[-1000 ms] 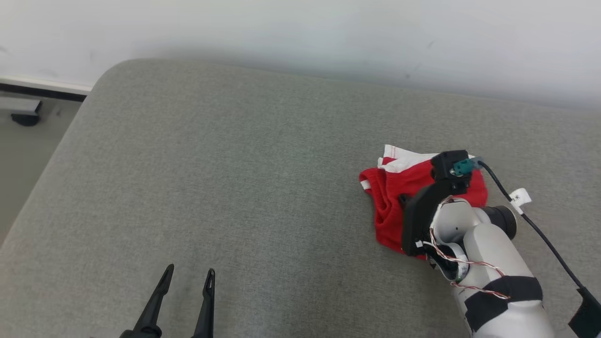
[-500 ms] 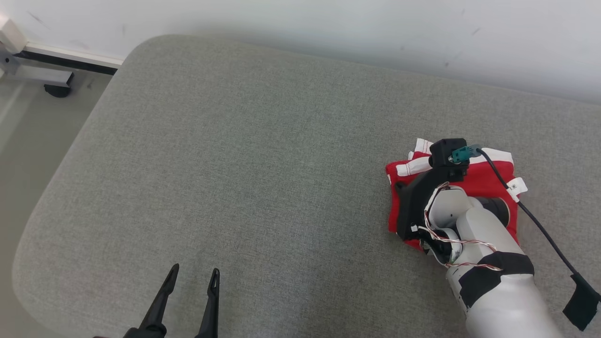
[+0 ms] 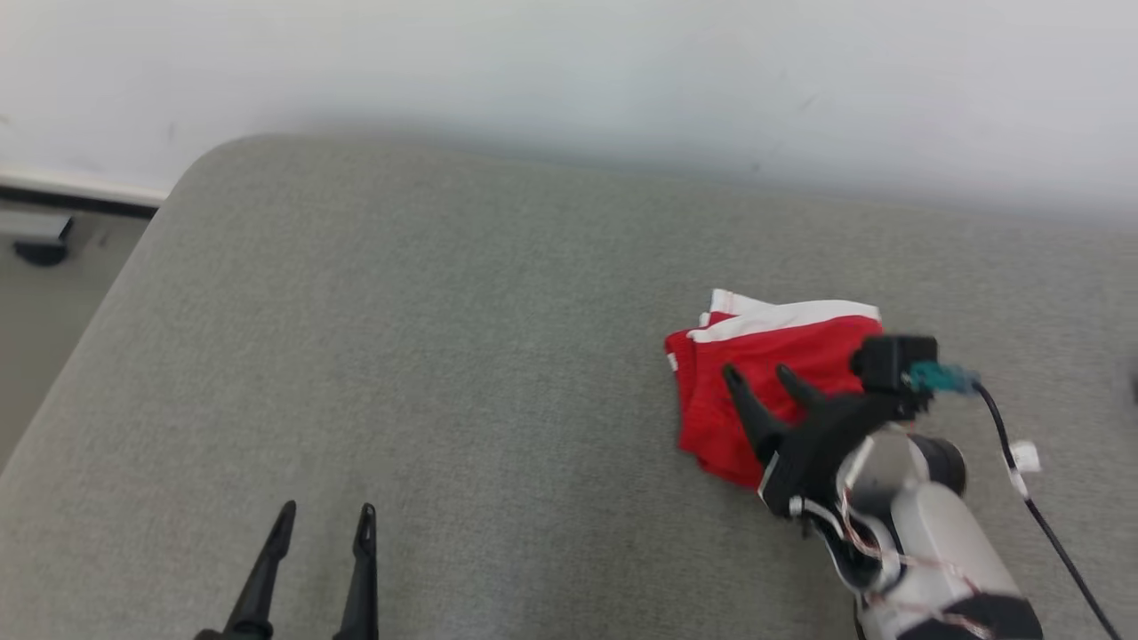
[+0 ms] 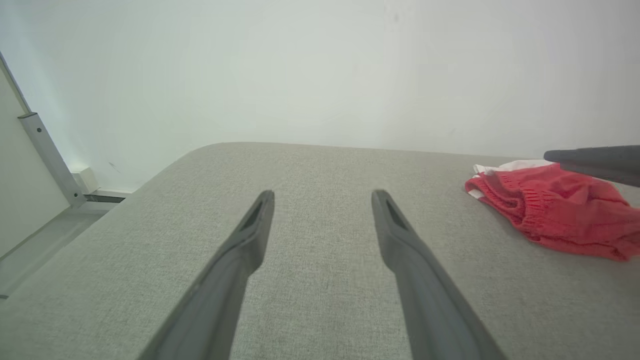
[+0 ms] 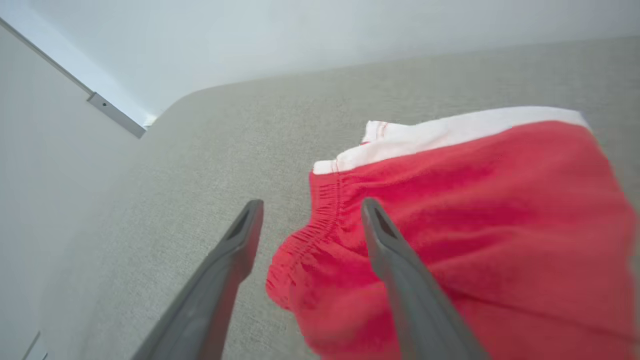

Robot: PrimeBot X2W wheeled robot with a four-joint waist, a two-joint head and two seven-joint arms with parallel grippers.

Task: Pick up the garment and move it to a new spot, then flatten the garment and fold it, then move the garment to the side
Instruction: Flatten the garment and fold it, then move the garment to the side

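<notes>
Head view: red garment [image 3: 773, 373] w/ white band lies folded, right of centre on the grey cushion [image 3: 444, 311]. Right gripper [image 3: 756, 373] is over its near edge, fingers spread wide, nothing held. Left gripper [image 3: 326, 511] sits low left over bare cushion, also wide open & empty. I judge we're in the last step, moving the garment aside. Next move either lifts the arm clear w/o snagging the cloth, or, if it must go further, closes on all layers at once. Pic is soft, and the forearm hides the garment's near right corner.

Left wrist view: left gripper [image 4: 324, 195] open over cushion. Garment [image 4: 550, 215] is well to the right, cut off at the frame edge.

Right wrist view: right gripper [image 5: 311, 202] straddles the elastic edge of the garment [image 5: 475, 200]. Cloth is blurred, so I can't tell if a finger touches it.
</notes>
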